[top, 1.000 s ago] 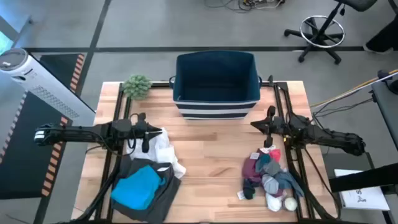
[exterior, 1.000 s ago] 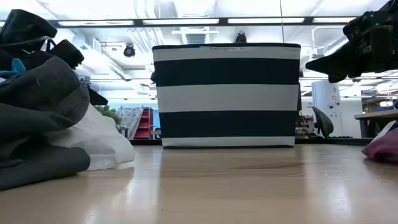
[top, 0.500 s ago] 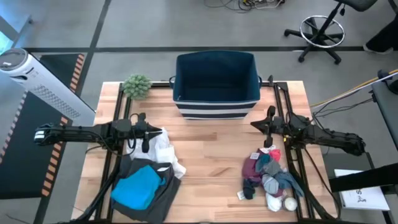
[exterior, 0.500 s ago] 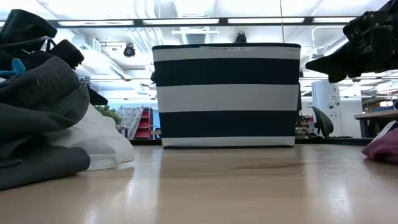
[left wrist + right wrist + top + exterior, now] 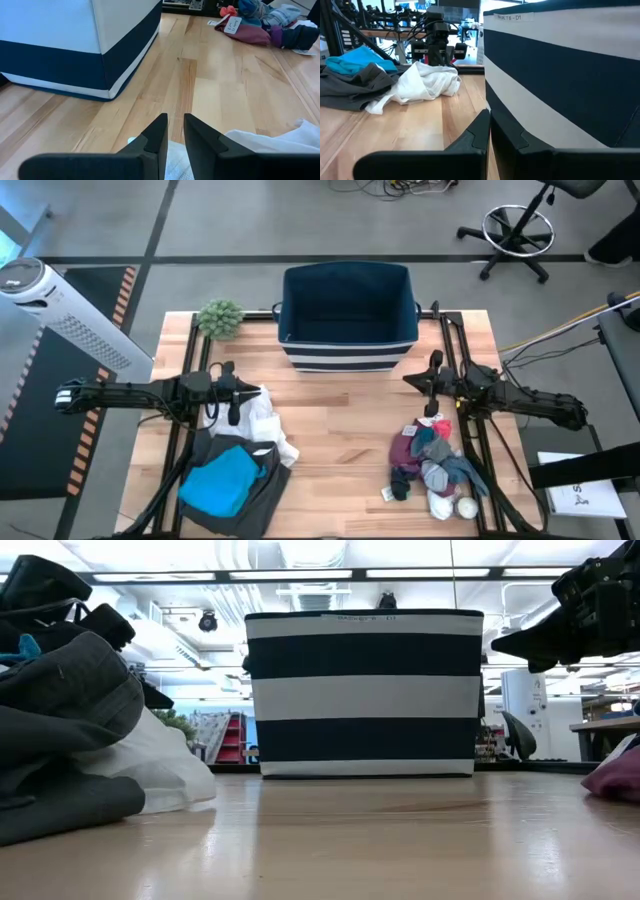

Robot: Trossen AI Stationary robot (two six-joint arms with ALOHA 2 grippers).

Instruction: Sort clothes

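Observation:
On the table's left lies a pile: a turquoise garment (image 5: 220,480) on a dark grey one (image 5: 258,492), with a white one (image 5: 266,426) at its far right side. On the right lies a maroon garment (image 5: 405,450) with several small socks (image 5: 442,472). My left gripper (image 5: 248,392) hovers over the white garment's far edge (image 5: 270,150), its fingers all but shut (image 5: 175,135) and empty. My right gripper (image 5: 410,381) hangs shut (image 5: 489,132) and empty above the table, beyond the maroon pile, near the bin's right front corner.
A navy bin with white stripes (image 5: 347,315) stands open at the table's far middle, and it fills much of the low view (image 5: 365,690). A green fuzzy ball plant (image 5: 221,317) sits to the bin's left. Bare wood (image 5: 340,440) lies between the two piles.

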